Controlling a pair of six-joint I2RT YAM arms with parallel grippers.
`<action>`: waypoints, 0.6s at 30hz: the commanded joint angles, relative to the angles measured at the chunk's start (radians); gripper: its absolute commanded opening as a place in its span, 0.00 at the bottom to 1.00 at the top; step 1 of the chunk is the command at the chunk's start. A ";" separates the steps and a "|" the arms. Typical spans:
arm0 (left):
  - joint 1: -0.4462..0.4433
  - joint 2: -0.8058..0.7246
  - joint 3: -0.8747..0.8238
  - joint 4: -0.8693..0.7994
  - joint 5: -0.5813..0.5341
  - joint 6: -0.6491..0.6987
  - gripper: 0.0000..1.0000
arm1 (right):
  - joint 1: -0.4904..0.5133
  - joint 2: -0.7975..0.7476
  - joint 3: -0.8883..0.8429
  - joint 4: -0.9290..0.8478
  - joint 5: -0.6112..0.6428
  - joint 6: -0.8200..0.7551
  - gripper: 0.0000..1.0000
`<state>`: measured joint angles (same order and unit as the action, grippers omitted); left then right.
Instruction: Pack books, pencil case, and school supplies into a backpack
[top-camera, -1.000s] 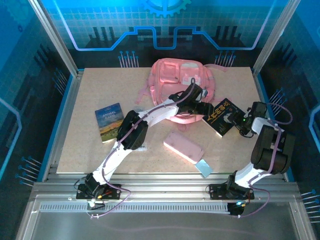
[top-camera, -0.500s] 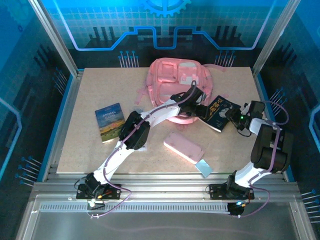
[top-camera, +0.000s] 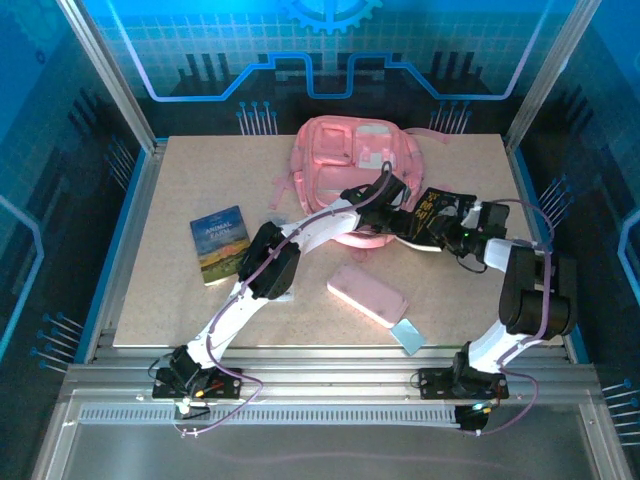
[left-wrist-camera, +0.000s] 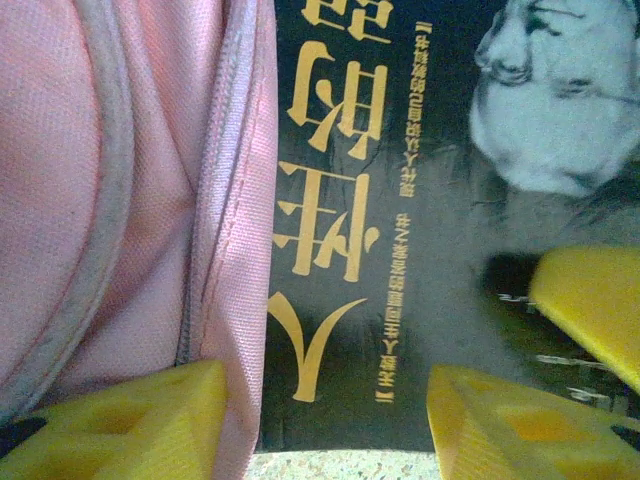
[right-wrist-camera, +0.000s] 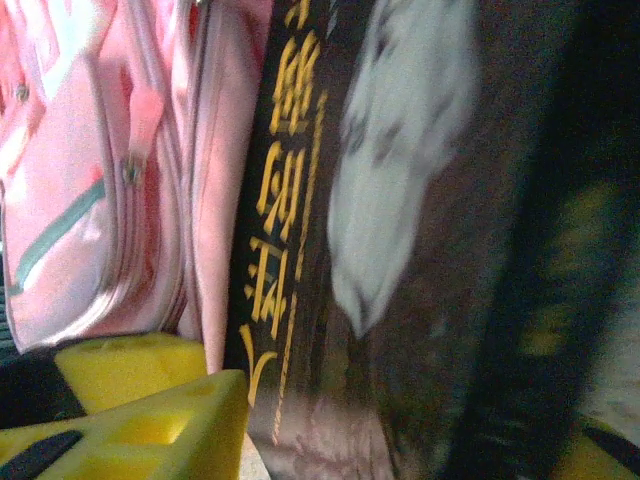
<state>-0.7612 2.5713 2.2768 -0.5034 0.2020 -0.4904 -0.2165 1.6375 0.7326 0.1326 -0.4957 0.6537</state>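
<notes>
Looking from the left of the speckled table (top-camera: 180, 180), I see a book with a landscape cover (top-camera: 218, 243) lying flat, well apart from everything else. Nearer the middle lies the pink pencil case (top-camera: 368, 294), flat on the table in front of the pink backpack (top-camera: 355, 165), which lies toward the far edge. My left gripper (left-wrist-camera: 325, 415) is at the backpack's lower right edge. Its fingers (left-wrist-camera: 130, 410) stand apart, with the pink hem and a corner of the black book (left-wrist-camera: 420, 250) between them. I cannot tell if they pinch the fabric. The pale blue rectangle (top-camera: 407, 335) lies at the near edge, just beside the pencil case. The black book, with yellow characters, is tilted, its long edge right against the backpack's hem. My right gripper (right-wrist-camera: 375, 435) holds this book from its right side, one finger on the cover.
</notes>
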 joint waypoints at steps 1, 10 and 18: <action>-0.007 0.032 -0.042 -0.047 0.014 -0.013 0.56 | 0.026 0.007 0.024 0.016 -0.068 -0.002 0.40; 0.047 -0.201 -0.251 0.107 0.049 -0.109 0.81 | 0.010 -0.145 0.115 -0.272 0.039 -0.142 0.02; 0.164 -0.510 -0.575 0.435 0.128 -0.238 0.99 | 0.026 -0.284 0.215 -0.447 -0.127 -0.221 0.00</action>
<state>-0.6476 2.1609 1.7645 -0.2291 0.2707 -0.6525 -0.2028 1.3991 0.8860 -0.2562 -0.5037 0.4969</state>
